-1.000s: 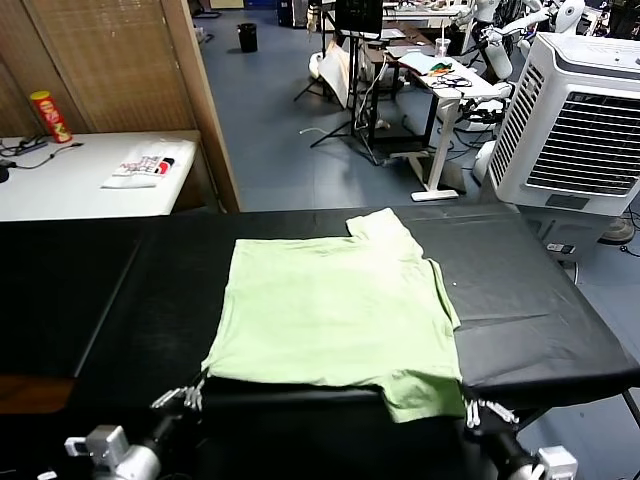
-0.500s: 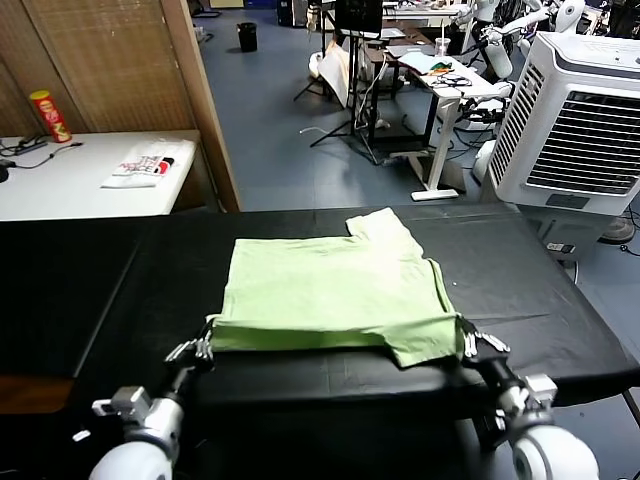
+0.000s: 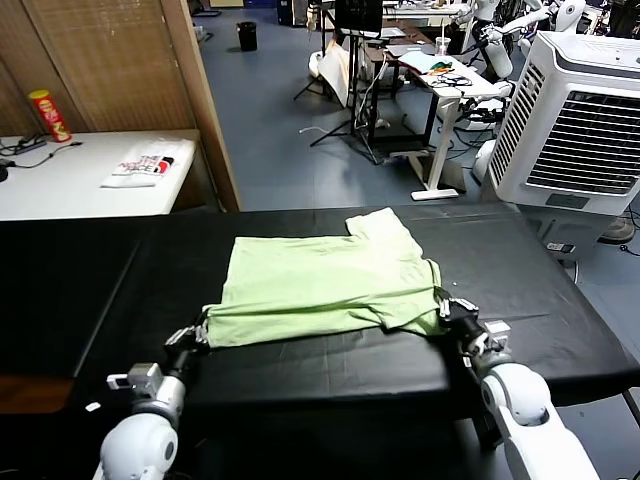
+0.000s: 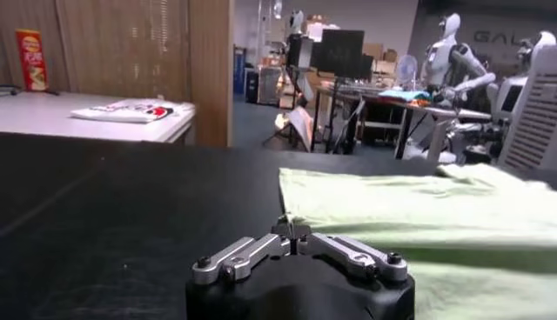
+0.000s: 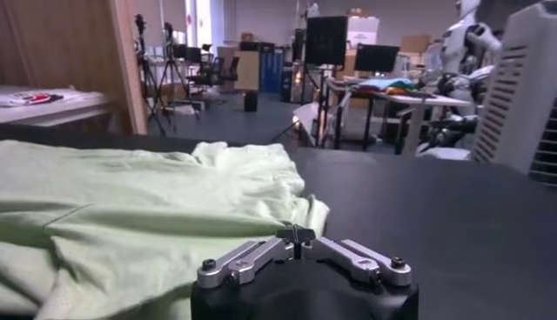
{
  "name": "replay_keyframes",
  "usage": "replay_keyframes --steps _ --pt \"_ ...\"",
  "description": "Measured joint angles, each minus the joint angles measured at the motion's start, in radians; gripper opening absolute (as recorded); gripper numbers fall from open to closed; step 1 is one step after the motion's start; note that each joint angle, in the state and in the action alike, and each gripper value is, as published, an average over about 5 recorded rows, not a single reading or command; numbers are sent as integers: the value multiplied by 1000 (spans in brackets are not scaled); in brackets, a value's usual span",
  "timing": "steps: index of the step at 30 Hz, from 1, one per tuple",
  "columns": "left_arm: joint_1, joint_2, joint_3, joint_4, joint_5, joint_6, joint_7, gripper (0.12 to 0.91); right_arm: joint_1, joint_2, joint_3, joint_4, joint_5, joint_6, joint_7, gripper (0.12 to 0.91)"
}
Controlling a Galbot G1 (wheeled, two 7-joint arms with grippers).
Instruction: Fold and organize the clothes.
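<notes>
the pale green t-shirt (image 3: 325, 285) lies on the black table (image 3: 520, 290), its near part folded over the far part, so the near edge is a double layer. my left gripper (image 3: 196, 331) is at the near left corner of the shirt, fingers pressed together with a bit of the hem between them. my right gripper (image 3: 448, 310) is at the near right corner, touching the cloth; in the wrist view its fingers meet, and i cannot tell if they pinch fabric.
</notes>
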Motion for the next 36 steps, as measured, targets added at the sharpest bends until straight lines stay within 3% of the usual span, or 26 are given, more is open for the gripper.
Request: replay_keyframes --steps 2,6,8,12,15,21,26,29,34,36 --pt "0 0 -1 -2 3 0 -1 212 -21 -8 11 28 1 -16 2 552" --pt "12 4 -6 -14 5 4 -3 434 -88 -25 40 117 -5 -41 5 738" --pt "22 8 -8 -21 4 6 -4 535 -130 -30 58 165 -14 -49 6 782" --pt "49 15 -8 -36 -9 20 1 737 -210 -26 85 233 -44 -62 8 796" --pt "68 17 -6 -47 -44 48 16 789 -257 -16 98 252 -56 -68 10 781" --pt "78 22 -9 -41 -97 79 35 798 -303 3 102 262 -78 -63 7 670" --pt "77 25 -11 -28 -110 81 44 785 -308 6 93 265 -108 -57 1 506" --pt "77 26 -11 -22 -111 81 50 690 -308 6 84 263 -119 -56 -3 405" --pt "73 33 -11 -18 -122 85 58 431 -308 4 77 259 -122 -61 -6 215" --pt "72 38 -10 -18 -137 91 59 314 -308 0 78 262 -119 -67 -4 172"
